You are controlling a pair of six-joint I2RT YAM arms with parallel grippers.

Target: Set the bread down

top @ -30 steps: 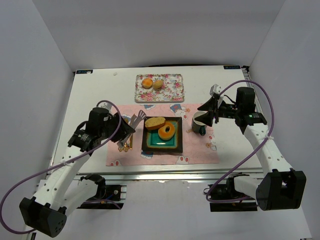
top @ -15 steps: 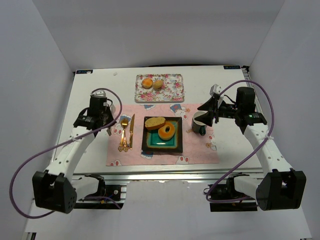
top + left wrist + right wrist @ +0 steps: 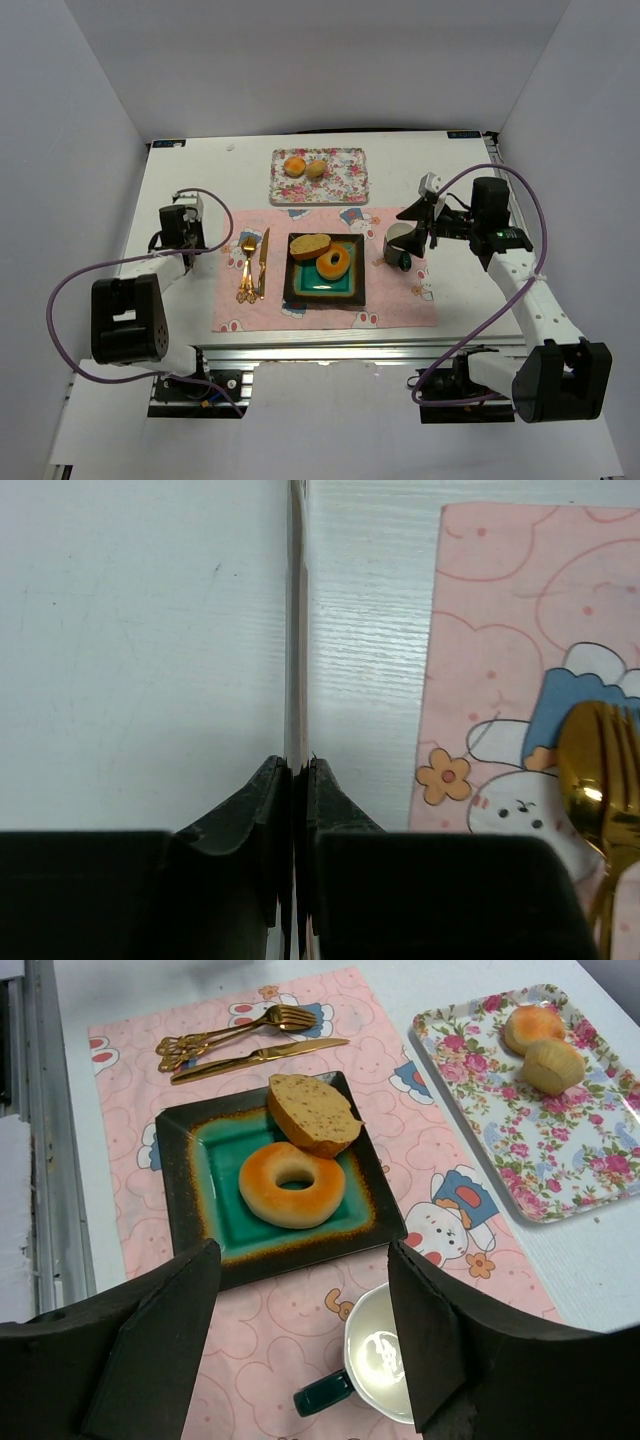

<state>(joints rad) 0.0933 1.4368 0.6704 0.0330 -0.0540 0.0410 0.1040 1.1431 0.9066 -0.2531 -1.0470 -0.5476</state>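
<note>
The top camera looks down on the whole worktop (image 3: 190, 190) from 6 o'clock. The left wrist camera is close over its 9 o'clock side, the right looks from 3 o'clock; all share the pink mat (image 3: 500, 630).

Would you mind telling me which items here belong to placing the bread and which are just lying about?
Job: ring-shaped bun, oval roll, square plate under both.
Lying about: fork, knife, cup, floral tray, two small buns, pink placemat.

Left gripper (image 3: 297, 770) jaws closed on metal tongs, left of pink placemat (image 3: 330, 315); right gripper (image 3: 302, 1252) jaws wide, over placemat's right edge.
</note>
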